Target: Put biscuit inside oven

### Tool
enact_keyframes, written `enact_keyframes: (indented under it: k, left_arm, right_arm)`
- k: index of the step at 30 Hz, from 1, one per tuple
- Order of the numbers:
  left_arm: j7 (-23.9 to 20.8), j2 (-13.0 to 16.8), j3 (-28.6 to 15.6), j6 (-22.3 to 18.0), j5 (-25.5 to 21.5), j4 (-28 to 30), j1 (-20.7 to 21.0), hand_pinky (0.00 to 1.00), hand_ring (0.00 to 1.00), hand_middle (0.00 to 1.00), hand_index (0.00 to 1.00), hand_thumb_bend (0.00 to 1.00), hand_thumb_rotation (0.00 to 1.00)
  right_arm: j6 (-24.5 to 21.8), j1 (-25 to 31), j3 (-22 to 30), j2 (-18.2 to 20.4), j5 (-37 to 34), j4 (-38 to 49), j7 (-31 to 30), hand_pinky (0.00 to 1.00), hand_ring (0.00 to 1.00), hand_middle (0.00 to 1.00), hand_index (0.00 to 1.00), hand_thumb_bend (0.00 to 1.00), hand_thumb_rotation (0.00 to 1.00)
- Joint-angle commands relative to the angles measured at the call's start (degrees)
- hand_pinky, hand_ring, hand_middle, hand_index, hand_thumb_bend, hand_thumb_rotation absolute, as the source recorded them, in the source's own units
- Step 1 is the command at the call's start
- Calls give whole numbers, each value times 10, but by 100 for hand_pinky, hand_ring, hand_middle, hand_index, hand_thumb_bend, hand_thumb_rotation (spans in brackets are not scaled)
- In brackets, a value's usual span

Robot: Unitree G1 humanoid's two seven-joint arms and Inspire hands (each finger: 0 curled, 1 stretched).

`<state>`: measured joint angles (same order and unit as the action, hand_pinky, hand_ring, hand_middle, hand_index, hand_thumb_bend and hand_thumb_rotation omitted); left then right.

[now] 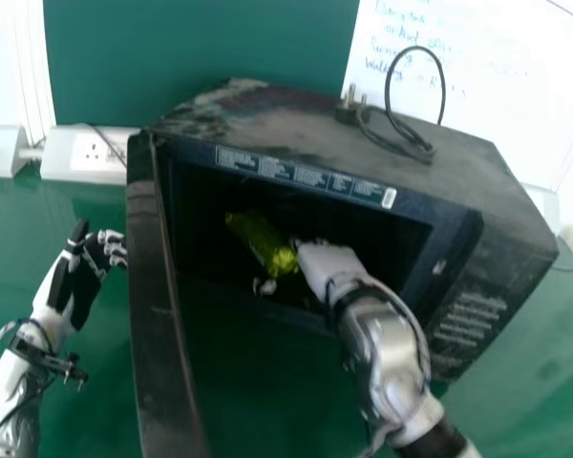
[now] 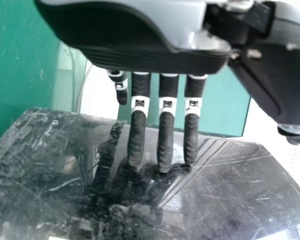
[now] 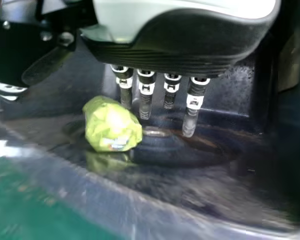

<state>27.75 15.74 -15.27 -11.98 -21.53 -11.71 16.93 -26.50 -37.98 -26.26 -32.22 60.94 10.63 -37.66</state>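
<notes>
My right hand (image 1: 327,265) is inside the black oven (image 1: 310,138), just right of the green biscuit packet (image 1: 260,240). In the right wrist view, the packet (image 3: 111,125) rests on the oven floor, with my right hand (image 3: 146,89) close by it, fingers straight and not wrapped round it; whether they touch is unclear. The oven door (image 1: 162,334) stands swung out on the left. At its outer side is my left hand (image 1: 84,272). The left wrist view has my left hand (image 2: 166,135) with fingers extended, their tips at the scratched dark door panel (image 2: 80,185).
A power cable (image 1: 401,143) with its plug lies on top of the oven. Wall sockets (image 1: 95,153) are behind on the left. The green table (image 1: 516,401) extends in front and to both sides; a whiteboard (image 1: 506,76) stands behind.
</notes>
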Motion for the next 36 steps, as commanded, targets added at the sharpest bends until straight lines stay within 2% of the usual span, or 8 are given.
enact_keyframes:
  k: [1, 6, 12, 19, 24, 26, 31, 36]
  left_arm:
    - [4, 1, -4, -2, -8, -2, -2, 26, 36, 42, 49, 51, 6]
    - [15, 3, -7, -7, -12, -11, 0, 27, 36, 42, 49, 51, 6]
    - [4, 7, -3, -8, -2, -1, -5, 26, 36, 41, 49, 51, 6]
    - [22, 14, 9, -48, 22, -3, -6, 26, 34, 41, 49, 51, 6]
    - [20, 20, 16, -57, 39, 19, -16, 27, 34, 42, 49, 51, 6]
    - [23, 23, 19, -59, 41, 26, -19, 27, 34, 42, 49, 51, 6]
    - [18, 36, 35, -73, 79, 62, -35, 27, 34, 43, 49, 51, 7]
    - [19, 38, 50, -119, 107, 49, -36, 27, 34, 43, 49, 51, 7]
  right_arm:
    - [13, 27, 20, -23, 9, 55, -26, 74, 89, 94, 100, 99, 80]
    - [40, 74, 77, -54, -7, 157, -69, 70, 86, 92, 99, 100, 77]
    - [63, 121, 181, -94, -41, 286, -127, 75, 87, 92, 99, 98, 75]
    - [68, 197, 307, -98, -54, 419, -149, 72, 87, 91, 98, 95, 76]
    - [64, 211, 389, -100, -90, 473, -173, 83, 89, 92, 100, 94, 81]
    - [49, 212, 411, -74, -103, 487, -154, 77, 86, 90, 98, 95, 77]
    - [41, 195, 461, 39, -175, 488, -4, 53, 67, 76, 86, 83, 53]
    - [84, 198, 503, 49, -209, 458, 100, 44, 56, 67, 81, 72, 39]
